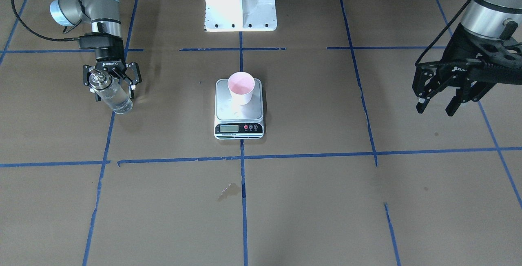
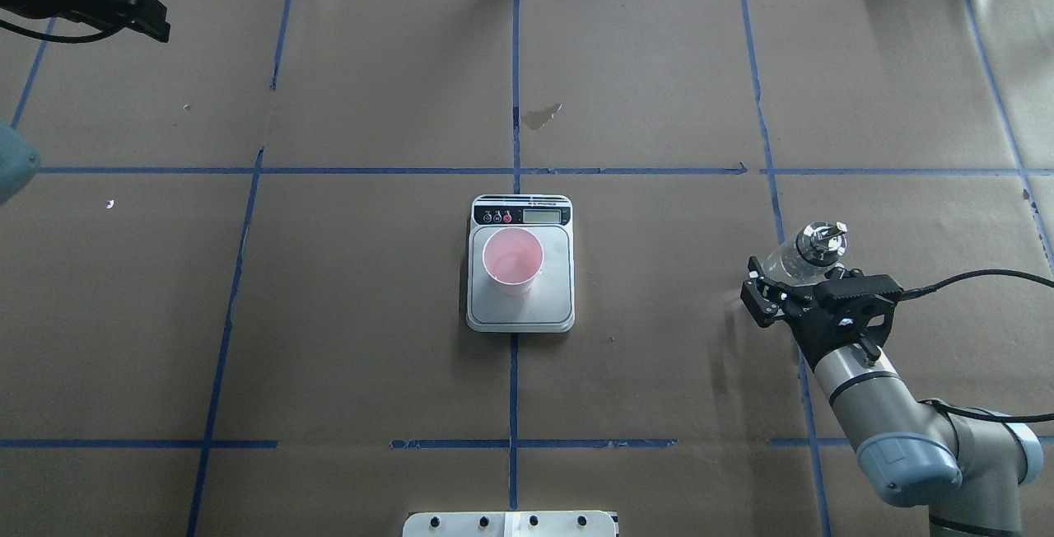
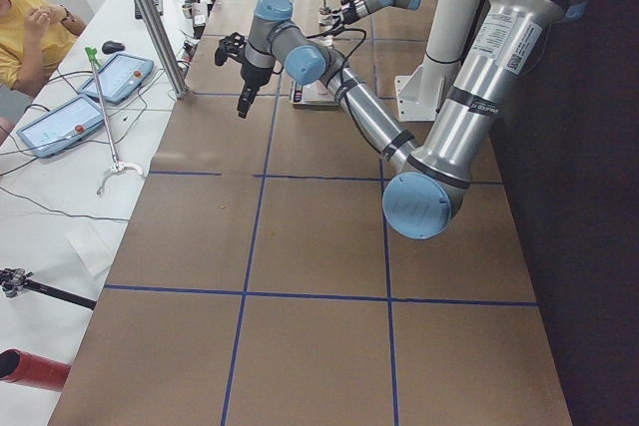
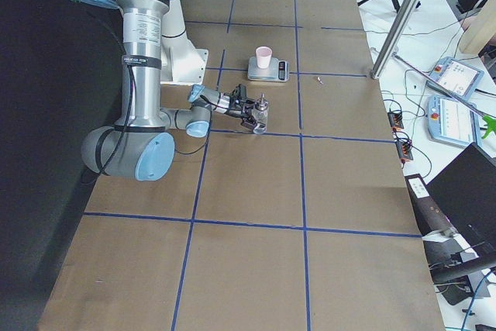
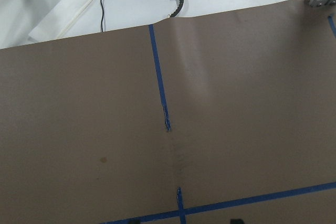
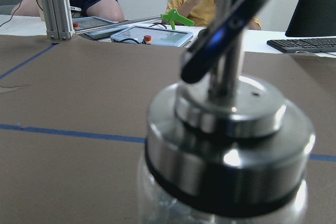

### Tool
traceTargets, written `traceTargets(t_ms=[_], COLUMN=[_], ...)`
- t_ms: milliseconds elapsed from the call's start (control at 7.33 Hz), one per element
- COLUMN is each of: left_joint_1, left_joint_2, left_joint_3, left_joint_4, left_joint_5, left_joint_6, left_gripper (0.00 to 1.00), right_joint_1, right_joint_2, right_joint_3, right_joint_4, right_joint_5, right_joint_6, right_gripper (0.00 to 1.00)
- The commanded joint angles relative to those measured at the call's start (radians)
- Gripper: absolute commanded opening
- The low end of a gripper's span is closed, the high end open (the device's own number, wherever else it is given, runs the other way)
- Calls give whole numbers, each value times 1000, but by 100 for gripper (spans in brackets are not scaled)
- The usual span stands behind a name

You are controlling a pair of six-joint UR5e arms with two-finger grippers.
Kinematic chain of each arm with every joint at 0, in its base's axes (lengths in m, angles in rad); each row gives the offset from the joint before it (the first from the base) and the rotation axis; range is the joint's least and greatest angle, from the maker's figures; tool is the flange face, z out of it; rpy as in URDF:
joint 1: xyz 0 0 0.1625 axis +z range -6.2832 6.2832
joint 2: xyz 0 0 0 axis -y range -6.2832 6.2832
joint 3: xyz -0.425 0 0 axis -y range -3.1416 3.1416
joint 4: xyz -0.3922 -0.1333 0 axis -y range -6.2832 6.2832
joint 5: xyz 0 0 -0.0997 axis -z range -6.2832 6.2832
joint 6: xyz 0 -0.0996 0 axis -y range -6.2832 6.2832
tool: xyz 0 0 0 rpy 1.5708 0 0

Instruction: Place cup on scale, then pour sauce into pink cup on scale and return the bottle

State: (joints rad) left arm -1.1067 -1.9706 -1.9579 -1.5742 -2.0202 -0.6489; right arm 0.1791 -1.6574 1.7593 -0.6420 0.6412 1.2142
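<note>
The pink cup [image 1: 241, 87] stands upright on the silver scale [image 1: 238, 115] at the table's middle; it also shows in the overhead view [image 2: 512, 261]. The clear glass bottle [image 1: 111, 90] with its silver spout top stands on the table at the robot's right, with clear sauce [image 1: 119, 100] inside. My right gripper [image 1: 114, 94] is open, with its fingers spread either side of the bottle and apart from it. The right wrist view shows the bottle's collar [image 6: 226, 129] very close. My left gripper [image 1: 435, 110] is open and empty, held high at the robot's far left.
Blue tape lines cross the brown paper table. A small stain [image 1: 229, 190] lies on the operators' side of the scale. The white robot base [image 1: 240, 1] is behind the scale. Tablets [image 4: 457, 110] and people sit past the table's far edge.
</note>
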Motion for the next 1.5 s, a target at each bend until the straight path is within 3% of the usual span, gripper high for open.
traceTargets(t_ms=[0,409,818,955,1227,1364], left_joint_1=[1,1,-1,-1,-30,-31], left_joint_2=[-1,1,4,7,15,36], left_joint_3=[-1,5,2,2,2,4], left_joint_4=[2,0,2,2,0,0], left_joint_5=[0,0,0,0,-6,-6], left_joint_6=[0,0,0,0,21,73], left_gripper=[65,65,65,65,65,65], right_joint_1=[-35,-104,-153,-162,-159,-156], right_joint_2=[-31,-151,-159,-215,-358,-376], right_joint_3=[11,19,20,20,14,8], right_joint_4=[11,174,177,198,374,399], right_joint_5=[-11,-31,-55,-45,6,8], right_joint_6=[1,2,13,13,1,-5], right_gripper=[100,100,100,100,100,100])
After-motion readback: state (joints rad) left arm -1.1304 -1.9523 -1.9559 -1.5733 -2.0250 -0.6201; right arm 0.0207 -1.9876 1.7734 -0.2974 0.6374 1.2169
